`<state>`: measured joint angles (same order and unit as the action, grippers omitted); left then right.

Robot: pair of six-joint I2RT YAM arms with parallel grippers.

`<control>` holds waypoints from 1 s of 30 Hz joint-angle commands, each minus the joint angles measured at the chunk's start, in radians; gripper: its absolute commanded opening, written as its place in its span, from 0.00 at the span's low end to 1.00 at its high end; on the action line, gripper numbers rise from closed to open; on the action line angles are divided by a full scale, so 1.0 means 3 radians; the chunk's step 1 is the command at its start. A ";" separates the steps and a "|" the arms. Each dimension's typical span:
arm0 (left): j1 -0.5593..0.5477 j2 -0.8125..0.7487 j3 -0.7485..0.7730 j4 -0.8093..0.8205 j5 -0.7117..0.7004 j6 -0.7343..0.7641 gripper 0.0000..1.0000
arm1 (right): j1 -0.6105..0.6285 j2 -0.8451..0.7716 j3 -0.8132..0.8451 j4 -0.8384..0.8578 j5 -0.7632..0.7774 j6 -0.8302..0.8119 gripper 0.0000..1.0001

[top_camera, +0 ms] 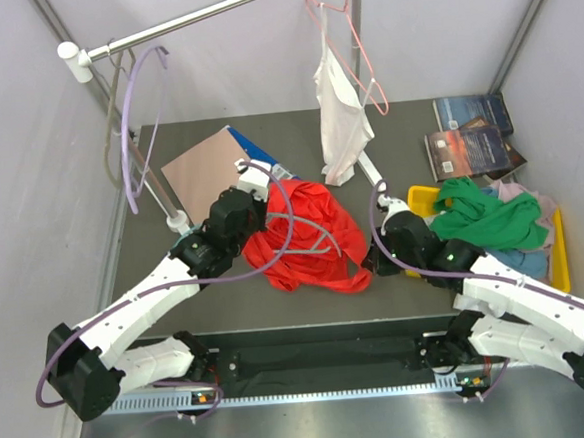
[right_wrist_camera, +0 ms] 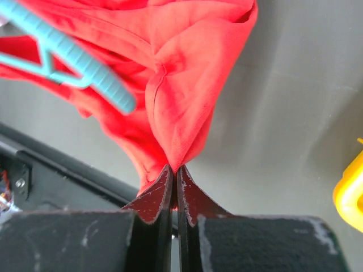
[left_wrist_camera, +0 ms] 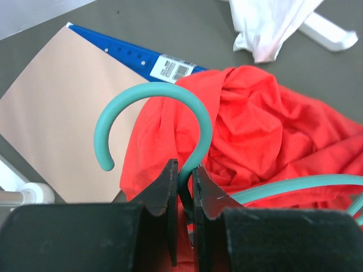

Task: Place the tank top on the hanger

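Observation:
The red tank top (top_camera: pixel 308 236) lies bunched on the dark table between the two arms. The teal hanger (left_wrist_camera: pixel 152 122) sits on and partly inside it; its arms cross the red cloth (top_camera: pixel 309 240). My left gripper (top_camera: pixel 254 210) is shut on the hanger's neck just below the curved hook (left_wrist_camera: pixel 184 175). My right gripper (top_camera: pixel 368 264) is shut on a pinched fold at the tank top's right edge (right_wrist_camera: pixel 174 167). A notched end of the hanger (right_wrist_camera: pixel 79 59) pokes out of the red cloth (right_wrist_camera: pixel 181 68) in the right wrist view.
A white tank top (top_camera: pixel 343 110) hangs on a pink hanger (top_camera: pixel 352 49) from the rail (top_camera: pixel 198 20). A lavender hanger (top_camera: pixel 135 120) hangs at left. A brown-and-blue folder (top_camera: pixel 208 165) lies behind the left gripper. A yellow bin (top_camera: pixel 558 250) with green garment (top_camera: pixel 487 215) and books (top_camera: pixel 477 136) stand at right.

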<state>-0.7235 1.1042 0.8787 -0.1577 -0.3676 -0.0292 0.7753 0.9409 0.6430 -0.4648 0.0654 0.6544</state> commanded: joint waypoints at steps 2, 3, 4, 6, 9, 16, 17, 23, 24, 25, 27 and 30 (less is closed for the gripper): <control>-0.0027 -0.0050 -0.0020 0.0495 -0.0012 -0.0271 0.00 | -0.0023 -0.0104 0.0295 -0.0184 -0.0203 -0.0070 0.00; -0.0038 -0.0045 -0.0035 0.0500 -0.0002 -0.0291 0.00 | -0.0023 -0.0084 0.0321 -0.0164 -0.0203 -0.0070 0.00; -0.0048 -0.0040 -0.0040 0.0500 0.0003 -0.0317 0.00 | -0.0023 -0.0079 0.0342 -0.0133 -0.0203 -0.0065 0.00; -0.0068 -0.0025 -0.0055 0.0591 0.0013 -0.0342 0.00 | -0.0023 -0.0048 0.0423 -0.0092 -0.0193 -0.0049 0.00; -0.0089 -0.0045 -0.0096 0.0623 0.0018 -0.0368 0.00 | -0.0028 0.0008 0.0546 -0.0061 -0.0085 -0.0049 0.00; -0.0099 -0.0239 -0.0219 0.0582 -0.0160 -0.0419 0.00 | -0.0028 0.0213 0.0807 -0.0138 0.0084 -0.0146 0.00; -0.0099 -0.0295 -0.0219 0.0567 -0.0287 -0.0419 0.00 | -0.0033 0.0228 0.0827 -0.0138 0.0073 -0.0162 0.00; -0.0099 -0.0510 -0.0209 0.0541 -0.0564 -0.0450 0.00 | -0.0018 0.0244 0.0680 -0.0087 -0.0070 -0.0121 0.00; -0.0099 -0.0520 -0.0209 0.0541 -0.0539 -0.0445 0.00 | -0.0023 0.0213 0.0649 -0.0082 -0.0050 -0.0111 0.00; -0.0099 -0.0541 -0.0214 0.0541 -0.0529 -0.0445 0.00 | -0.0028 0.0198 0.0638 -0.0082 -0.0034 -0.0100 0.00; -0.0099 -0.0536 -0.0224 0.0429 -0.0524 -0.0455 0.00 | -0.0028 0.0172 0.0638 -0.0102 0.0007 -0.0105 0.00; -0.0099 -0.0541 -0.0255 0.0413 -0.0508 -0.0470 0.00 | -0.0043 0.0187 0.0684 -0.0143 0.0103 -0.0131 0.00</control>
<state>-0.7490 0.9554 0.8082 -0.0536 -0.4999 -0.1566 0.7746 1.0172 0.8310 -0.5182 0.0582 0.6243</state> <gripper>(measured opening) 0.122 0.009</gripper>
